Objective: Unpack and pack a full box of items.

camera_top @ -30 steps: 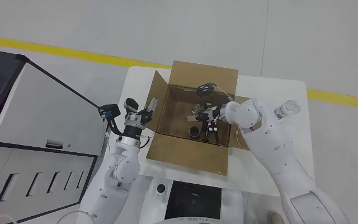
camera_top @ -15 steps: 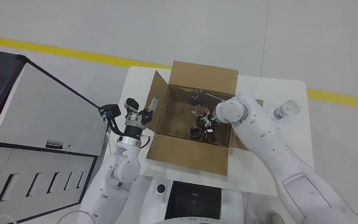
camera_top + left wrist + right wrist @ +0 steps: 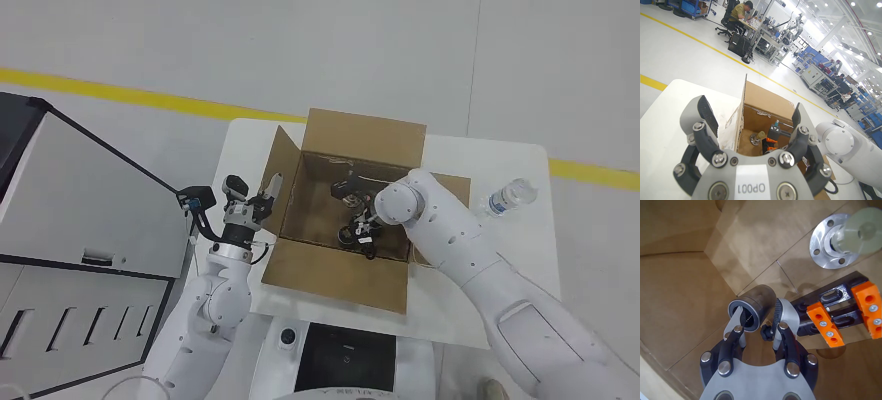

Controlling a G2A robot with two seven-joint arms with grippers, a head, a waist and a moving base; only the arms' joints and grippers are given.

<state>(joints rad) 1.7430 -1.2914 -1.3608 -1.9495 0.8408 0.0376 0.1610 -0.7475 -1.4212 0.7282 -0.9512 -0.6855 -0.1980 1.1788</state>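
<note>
An open cardboard box (image 3: 300, 268) stands on the white table (image 3: 500, 300). My right gripper (image 3: 759, 307) is down inside it, open, one finger in the bore of a dark metal cylinder (image 3: 755, 294) and the other along its outer side. From above, the right gripper (image 3: 352, 232) sits near the box's front wall. A black vise with orange jaws (image 3: 844, 306) lies beside the cylinder, and a steel flange with a pale post (image 3: 831, 243) stands farther off. My left gripper (image 3: 750, 106) hangs open with nothing in it, outside the box by its left flap (image 3: 275, 180).
A clear plastic bottle (image 3: 510, 195) lies on the table to the right of the box. A grey cabinet (image 3: 80, 200) stands left of the table. The box flaps stick out on all sides.
My right arm has lowered its gripper almost straight down, onto the dark cylinder. The left arm has kept still.
</note>
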